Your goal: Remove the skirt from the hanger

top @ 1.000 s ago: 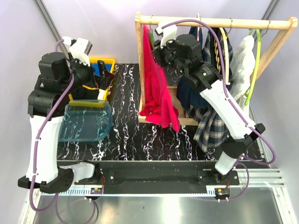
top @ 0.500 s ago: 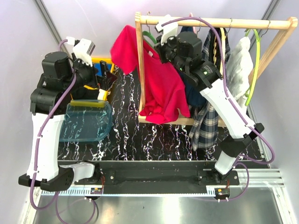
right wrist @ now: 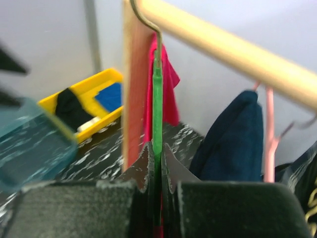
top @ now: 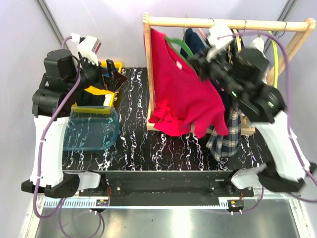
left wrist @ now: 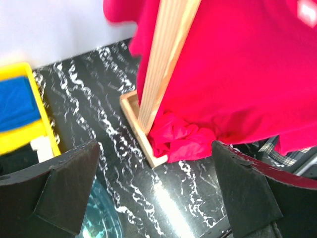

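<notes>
None of the removal looks done: the red skirt hangs on the green hanger, left of the right claw. Right claw [right wrist: 157, 153] is clamped on that hanger [right wrist: 157, 99]; left claw [left wrist: 156, 186] gapes wide above the worktop [left wrist: 99, 99].

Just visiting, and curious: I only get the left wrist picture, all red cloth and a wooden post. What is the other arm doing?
Observer: The right gripper is shut on the green hanger, at one shoulder.
Operator: Is that the skirt's hanger?
Observer: Yes, the red skirt hangs on it; the plaid garment hangs further right, no gripper on it.
Operator: Anything else hanging there?
Observer: A plain navy garment beside a pink hanger.
</notes>
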Available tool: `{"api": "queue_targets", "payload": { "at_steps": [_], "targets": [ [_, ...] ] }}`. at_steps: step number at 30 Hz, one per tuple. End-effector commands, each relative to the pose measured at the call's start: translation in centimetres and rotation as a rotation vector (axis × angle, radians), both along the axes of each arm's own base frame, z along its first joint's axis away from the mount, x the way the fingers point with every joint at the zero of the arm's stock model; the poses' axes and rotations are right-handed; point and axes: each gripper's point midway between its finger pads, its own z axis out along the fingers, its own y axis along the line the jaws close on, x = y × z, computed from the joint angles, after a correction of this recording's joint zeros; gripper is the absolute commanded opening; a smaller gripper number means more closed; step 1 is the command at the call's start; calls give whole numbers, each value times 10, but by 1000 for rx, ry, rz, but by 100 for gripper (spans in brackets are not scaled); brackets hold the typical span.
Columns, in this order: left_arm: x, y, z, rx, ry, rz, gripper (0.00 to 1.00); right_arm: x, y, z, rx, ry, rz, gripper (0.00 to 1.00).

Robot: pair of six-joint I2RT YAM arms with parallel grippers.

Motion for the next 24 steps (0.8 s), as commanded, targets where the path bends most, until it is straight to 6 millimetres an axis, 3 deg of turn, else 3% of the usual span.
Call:
{"api": "queue_targets", "payload": {
  "at_steps": [1, 2, 3, 4, 7, 10, 14, 18, 22, 24],
  "targets": [
    [-14, -14, 49, -72, -109, -85, 99, -74, -11, 12, 103, 31, 187, 0],
    [-12, -18, 49, -85, -95, -100, 99, -83, -15, -1, 73, 84, 203, 0],
    [-18, -25, 60, -95, -115, -129, 99, -97, -19, 4, 77, 91, 235, 0],
    [-20, -31, 62, -99, -115, -147, 99, -110, -17, -11, 46, 168, 289, 0],
    [-26, -54, 62, -92, -113, -219, 99, -137, -7, -10, 72, 255, 413, 0],
    [-32, -74, 58, -90, -99, -284, 99, -150, 5, -6, 124, 304, 499, 0],
    [-31, -86, 59, -87, -105, -351, 99, -149, 6, -8, 115, 311, 498, 0],
    [-49, -95, 64, -103, -122, -464, 99, -137, 3, -12, 86, 285, 445, 0],
    [-50, -90, 54, -66, -128, -455, 99, -124, -6, -1, 64, 209, 371, 0],
    [-53, -88, 46, -58, -111, -465, 99, -117, -19, 16, 73, 141, 295, 0]
  ]
}}
